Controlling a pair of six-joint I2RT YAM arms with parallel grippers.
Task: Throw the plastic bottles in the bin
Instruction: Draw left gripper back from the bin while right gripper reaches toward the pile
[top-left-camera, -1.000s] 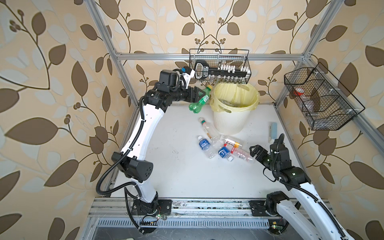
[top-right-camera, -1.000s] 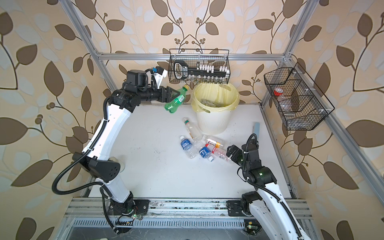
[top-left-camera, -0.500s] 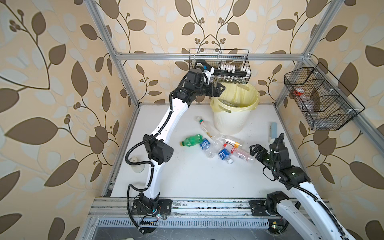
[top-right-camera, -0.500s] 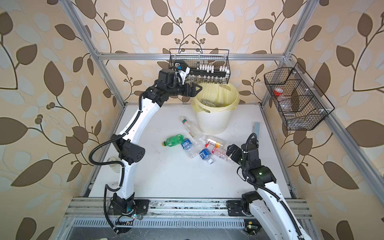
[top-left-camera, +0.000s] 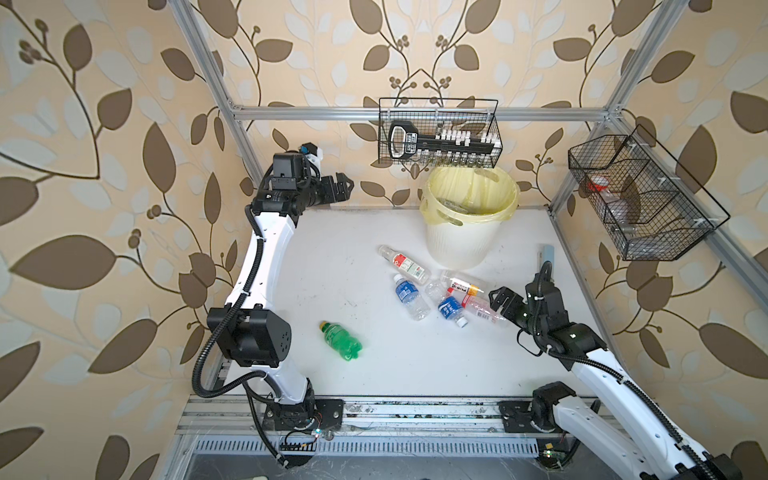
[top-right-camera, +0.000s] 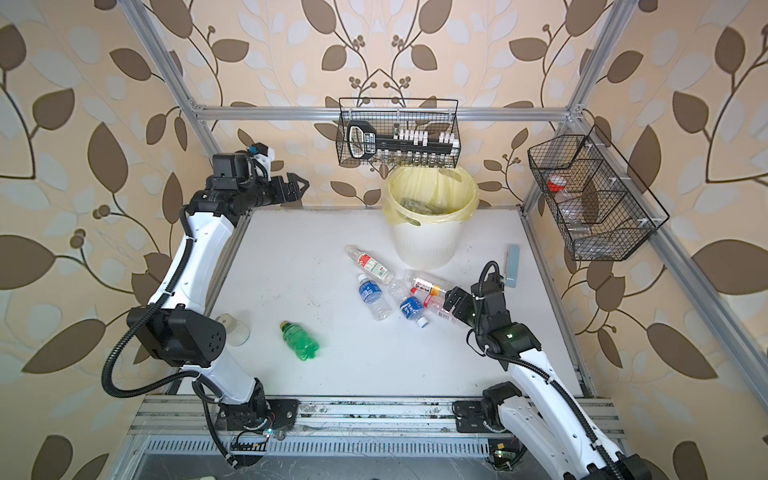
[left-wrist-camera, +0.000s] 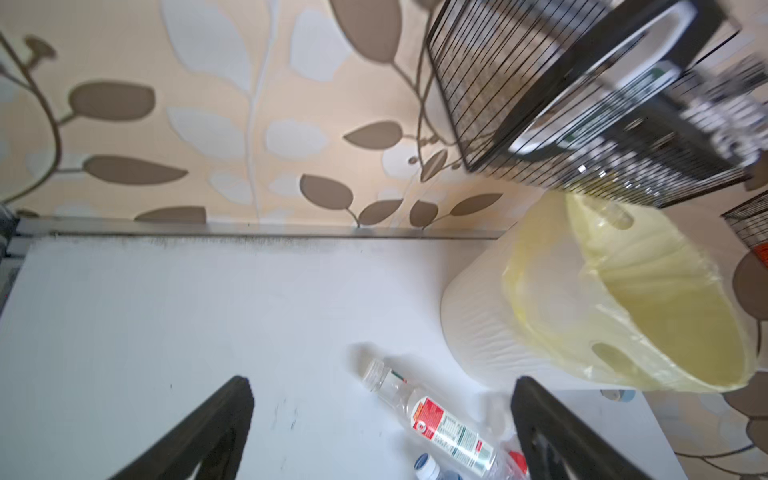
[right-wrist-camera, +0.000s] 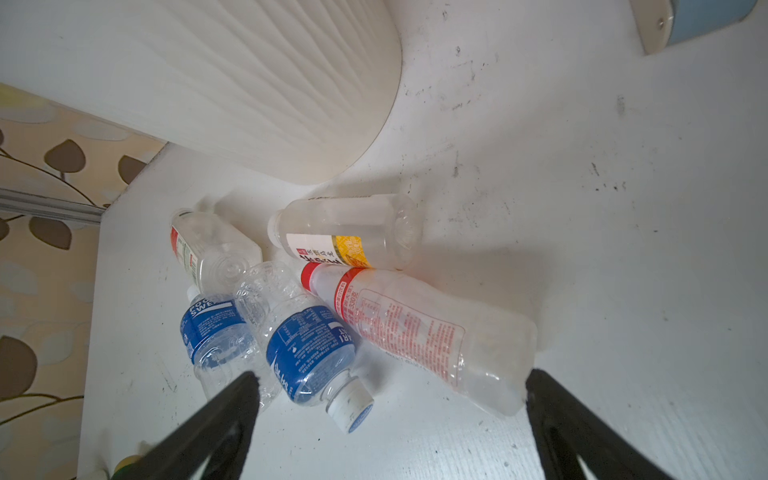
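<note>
Seen from above: left gripper sits high at the upper left of both top views, near the back wall and aimed toward the bin. Its fingers stand wide apart with nothing between them (wrist view shows only table and bottles under the gap).

The right gripper is low over the table, right of centre, facing the cluster of bottles. Its fingers are also spread wide and clamp nothing. The base of the red-print bottle lies just in front of them; I cannot tell if it touches.

The bin stands upright at the back of the table, upper right of centre, below the back basket. A yellow bag is folded over its rim, and clear bottles lie inside.

The green bottle lies on its side at lower left of centre, alone and well apart from the bin.

The cluster lies just below the bin in frame, all on their sides:
- the red-label bottle
- the blue bottle
- the other blue bottle
- the yellow-label bottle, nearest the bin
- the red-print bottle

A pale-blue case lies at the table's right edge. The side basket hangs at upper right, its contents too blurred to name.
</note>
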